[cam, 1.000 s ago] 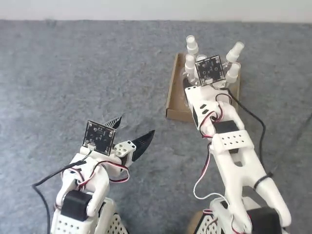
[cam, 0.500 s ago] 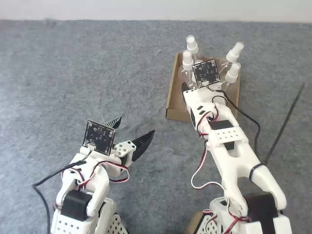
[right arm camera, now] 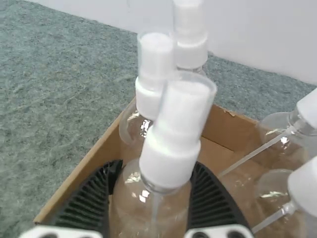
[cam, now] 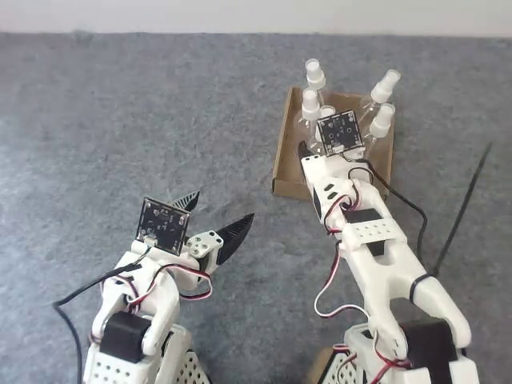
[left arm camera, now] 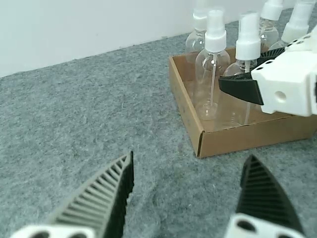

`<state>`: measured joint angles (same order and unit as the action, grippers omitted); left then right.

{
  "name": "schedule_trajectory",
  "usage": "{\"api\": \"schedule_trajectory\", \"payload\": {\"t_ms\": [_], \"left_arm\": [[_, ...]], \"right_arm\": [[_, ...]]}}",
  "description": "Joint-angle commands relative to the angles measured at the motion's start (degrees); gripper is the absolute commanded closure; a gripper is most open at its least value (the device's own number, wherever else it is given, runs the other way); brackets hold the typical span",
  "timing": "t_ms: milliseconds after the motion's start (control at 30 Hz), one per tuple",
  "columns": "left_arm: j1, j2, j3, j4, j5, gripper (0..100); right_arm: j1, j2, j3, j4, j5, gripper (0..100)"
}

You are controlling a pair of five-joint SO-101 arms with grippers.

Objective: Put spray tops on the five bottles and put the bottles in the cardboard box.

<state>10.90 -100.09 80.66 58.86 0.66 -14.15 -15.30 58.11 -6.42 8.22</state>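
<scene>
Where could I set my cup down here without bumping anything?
In the high view, the grey mat left of the cardboard box is bare, from the far edge to the open left gripper. A narrower strip lies right of it. The box is crowded with bottles, the right gripper clasping one bottle.

This looked like a robot lab, or a test table in a workroom. Two white plastic arms (cam: 384,256) stood side by side. Bare red, black and white wires (cam: 324,292) looped along them, and small camera boards (cam: 163,225) sat on their wrists. A flat grey mat (cam: 120,120) covered the whole table. A plain white wall (cam: 240,16) stood behind it. A box (cam: 280,148) of bottles (cam: 313,76) sat on the mat near one arm.
</scene>
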Motion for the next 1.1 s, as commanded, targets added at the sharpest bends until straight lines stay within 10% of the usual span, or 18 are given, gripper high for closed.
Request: {"api": "schedule_trajectory", "payload": {"t_ms": [0,1067], "left_arm": [[0.0,-0.6,-0.2,-1.1,-0.4,68],[0.0,-0.6,0.7,-1.7,-0.4,68]], "right_arm": [[0.3,-0.2,0.2,-0.5,-0.6,99.3],[-2.0,-0.9,2.0,-0.3,0.0,84.7]]}}
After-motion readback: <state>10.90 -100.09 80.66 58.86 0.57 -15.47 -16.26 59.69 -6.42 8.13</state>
